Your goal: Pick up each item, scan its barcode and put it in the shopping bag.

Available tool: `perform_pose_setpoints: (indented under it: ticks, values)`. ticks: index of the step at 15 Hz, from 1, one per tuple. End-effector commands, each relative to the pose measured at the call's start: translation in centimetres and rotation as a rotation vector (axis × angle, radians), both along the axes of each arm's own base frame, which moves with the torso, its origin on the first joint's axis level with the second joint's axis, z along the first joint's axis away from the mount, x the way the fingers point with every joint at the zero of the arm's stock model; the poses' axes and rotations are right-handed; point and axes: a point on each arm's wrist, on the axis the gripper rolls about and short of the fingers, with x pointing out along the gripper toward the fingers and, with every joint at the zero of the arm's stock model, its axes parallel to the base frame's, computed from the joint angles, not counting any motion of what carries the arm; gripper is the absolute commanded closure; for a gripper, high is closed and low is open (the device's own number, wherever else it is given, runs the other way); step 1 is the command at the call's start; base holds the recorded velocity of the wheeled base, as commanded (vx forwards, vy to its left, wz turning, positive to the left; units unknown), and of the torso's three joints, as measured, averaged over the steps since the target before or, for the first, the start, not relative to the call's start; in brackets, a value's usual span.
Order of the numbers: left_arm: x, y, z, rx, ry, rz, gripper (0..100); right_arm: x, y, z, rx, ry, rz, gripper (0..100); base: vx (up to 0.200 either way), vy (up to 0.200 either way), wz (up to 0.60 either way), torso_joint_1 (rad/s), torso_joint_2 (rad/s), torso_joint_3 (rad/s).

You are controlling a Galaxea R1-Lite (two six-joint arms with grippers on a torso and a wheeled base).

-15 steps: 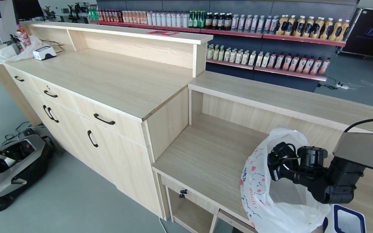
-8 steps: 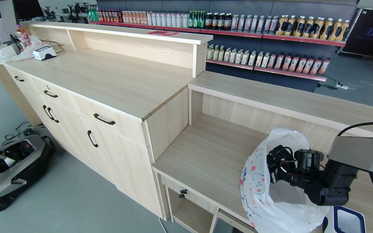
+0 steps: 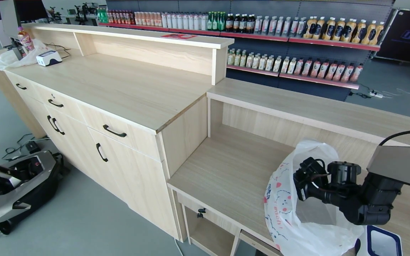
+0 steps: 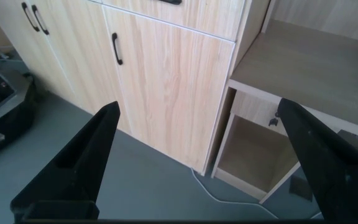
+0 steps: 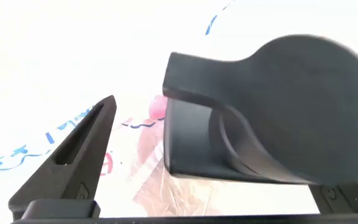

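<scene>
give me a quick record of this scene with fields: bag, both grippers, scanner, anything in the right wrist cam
shopping bag: white, printed, mouth open, on the lower counter
right gripper: open, inside the bag's mouth
left gripper: open, empty, above the floor by the cabinet doors
scanner: white and blue, beside the bag
dark grey thing: rounded, close by the right gripper in the bag; kind unclear

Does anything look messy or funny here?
Only a little: the shopping bag slumps over the front edge of the low counter. The right gripper sits in the bag's mouth, jaws open. Nothing looks spilled or broken.
</scene>
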Motion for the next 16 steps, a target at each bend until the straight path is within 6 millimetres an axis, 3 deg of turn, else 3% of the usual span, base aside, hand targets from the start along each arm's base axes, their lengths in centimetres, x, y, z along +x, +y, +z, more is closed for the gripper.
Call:
perform_pose_setpoints:
  ticks: [1, 4, 8, 12, 16]
  values:
    - [0.0, 0.0, 0.0, -0.001, 0.001, 0.000, 0, -1.5, -0.2, 4.7, 0.000, -0.057, -0.002, 0, 0.000, 0.000, 0.00, 0.000, 0.00, 0.000]
    - [0.0, 0.0, 0.0, -0.001, 0.001, 0.000, 0, -3.7, -0.4, 9.5, -0.004, -0.070, -0.014, 0, 0.000, 0.000, 0.00, 0.000, 0.00, 0.000]
    - [0.0, 0.0, 0.0, -0.001, 0.001, 0.000, 0, -9.9, -0.3, 17.5, -0.024, -0.197, -0.035, 0, 0.000, 0.000, 0.00, 0.000, 0.00, 0.000]
    - [0.0, 0.0, 0.0, -0.001, 0.000, 0.000, 0, -15.5, -0.9, 20.9, -0.113, -0.353, -0.068, 0, 0.000, 0.000, -0.15, -0.001, 0.00, -0.001]
    - [0.0, 0.0, 0.0, -0.001, 0.000, 0.000, 0, -17.8, -1.4, 24.3, -0.111, -0.491, -0.122, 0, 0.000, 0.000, -0.60, 0.004, 0.00, 0.005]
